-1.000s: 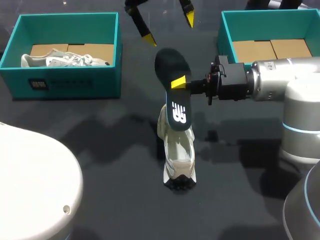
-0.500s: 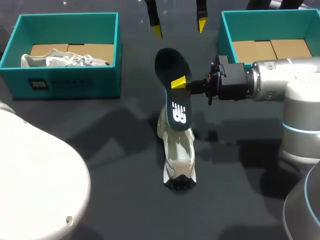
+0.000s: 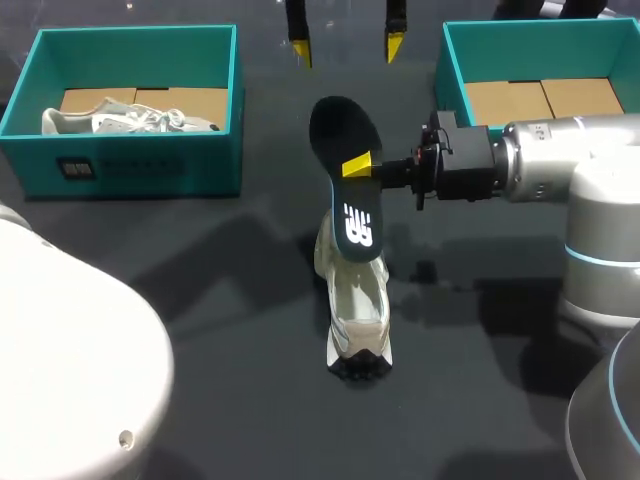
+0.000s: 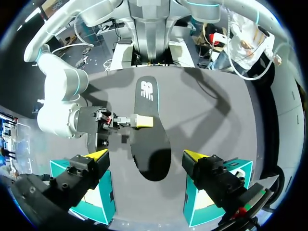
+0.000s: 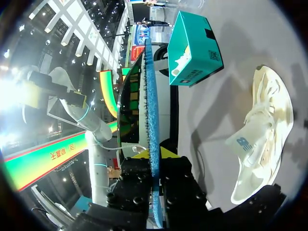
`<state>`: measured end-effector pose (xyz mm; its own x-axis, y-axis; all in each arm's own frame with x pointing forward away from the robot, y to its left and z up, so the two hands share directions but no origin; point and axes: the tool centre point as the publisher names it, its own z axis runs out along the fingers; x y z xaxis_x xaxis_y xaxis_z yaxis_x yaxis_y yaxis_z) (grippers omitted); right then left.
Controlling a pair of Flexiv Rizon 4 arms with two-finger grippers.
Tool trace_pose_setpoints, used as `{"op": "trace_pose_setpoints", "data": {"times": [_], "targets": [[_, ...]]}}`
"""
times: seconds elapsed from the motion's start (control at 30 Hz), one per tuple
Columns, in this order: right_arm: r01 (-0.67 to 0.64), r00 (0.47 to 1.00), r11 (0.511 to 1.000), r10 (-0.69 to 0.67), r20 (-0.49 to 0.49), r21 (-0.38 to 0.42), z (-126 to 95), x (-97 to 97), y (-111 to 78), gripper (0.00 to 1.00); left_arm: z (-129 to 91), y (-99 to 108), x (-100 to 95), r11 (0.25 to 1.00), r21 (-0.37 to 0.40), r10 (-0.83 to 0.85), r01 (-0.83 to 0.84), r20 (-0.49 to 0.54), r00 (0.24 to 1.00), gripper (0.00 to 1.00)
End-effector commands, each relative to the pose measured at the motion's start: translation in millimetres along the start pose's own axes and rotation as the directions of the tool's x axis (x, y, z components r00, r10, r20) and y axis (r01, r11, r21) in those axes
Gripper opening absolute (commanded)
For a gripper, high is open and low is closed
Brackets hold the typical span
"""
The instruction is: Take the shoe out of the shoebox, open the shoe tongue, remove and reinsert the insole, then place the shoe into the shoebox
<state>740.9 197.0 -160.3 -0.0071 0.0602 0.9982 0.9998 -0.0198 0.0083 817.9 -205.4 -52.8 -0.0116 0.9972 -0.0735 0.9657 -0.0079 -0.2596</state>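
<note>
ROBOT HOLDS INSOLE OVER SHOE: The robot's right gripper (image 3: 355, 165) is pinching a black insole (image 3: 340, 125) from both sides at about mid-length, holding it up off the dark table (image 3: 200, 290) near the middle. From the right wrist camera, the insole is running edge-on between the two fingers, its blue underside showing. The right arm (image 3: 570, 170) is reaching in level from the robot's right. The insole's heel end, printed with a white logo, is pointing down over the pale cream shoe (image 3: 356, 310). That shoe is sitting out on the table, between the two boxes and nearer the robot than they are. Whether insole and shoe are touching cannot be told.

The left gripper (image 3: 346, 45) is hovering at the far side of the table, beyond the insole's toe end. Its yellow-tipped fingers (image 3: 300, 52) are spread wide and gripping nothing. From its own wrist camera, the insole is lying straight ahead of the open fingers, apart from them.

An open-topped teal shoebox (image 3: 130, 165) is standing on the robot's left, holding a second shoe (image 3: 120, 122) on a cardboard liner. A second teal shoebox (image 3: 452, 70) is standing on the robot's right, beyond the right arm, its own cardboard bottom (image 3: 540, 100) showing.
</note>
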Motion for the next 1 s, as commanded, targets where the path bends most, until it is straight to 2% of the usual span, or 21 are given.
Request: {"op": "trace_pose_setpoints", "data": {"times": [0.03,0.17,0.3,0.43,0.87,0.9,0.97,1.0], "targets": [[-0.001,1.000,1.000,0.001,0.002,-0.001,2.0,-0.1,0.1,0.00,13.9,-12.3,34.1,0.998,-0.057,0.025,0.000,0.440,0.898,1.00],[-0.001,1.000,1.000,0.001,0.002,-0.001,2.0,-0.1,0.1,0.00,19.8,-16.0,51.1,0.997,-0.055,0.074,-0.050,0.649,0.757,1.00],[-0.001,1.000,1.000,0.001,0.002,-0.001,2.0,-0.1,0.1,0.00,23.8,-14.7,61.4,0.996,-0.040,0.085,-0.084,0.761,0.643,1.00],[-0.001,1.000,1.000,0.001,0.002,-0.001,2.0,-0.1,0.1,0.00,25.8,-11.7,66.1,0.995,0.009,0.049,-0.101,0.831,0.554,1.00],[-0.001,1.000,1.000,0.001,0.002,-0.001,2.0,-0.1,0.1,0.00,25.9,-10.8,67.3,0.993,0.018,0.051,-0.121,0.836,0.546,1.00],[-0.001,1.000,1.000,0.001,0.002,-0.001,2.0,-0.1,0.1,0.00,29.8,-11.1,66.3,0.994,-0.041,0.091,-0.103,0.832,0.548,1.00],[-0.001,1.000,1.000,0.001,0.002,-0.001,2.0,-0.1,0.1,0.00,34.8,-9.4,69.9,0.990,-0.026,0.089,-0.138,0.877,0.473,1.00],[-0.001,1.000,1.000,0.001,0.002,-0.001,2.0,-0.1,0.1,0.00,36.2,-8.5,72.7,0.989,-0.050,0.107,-0.139,0.892,0.439,1.00]]}}
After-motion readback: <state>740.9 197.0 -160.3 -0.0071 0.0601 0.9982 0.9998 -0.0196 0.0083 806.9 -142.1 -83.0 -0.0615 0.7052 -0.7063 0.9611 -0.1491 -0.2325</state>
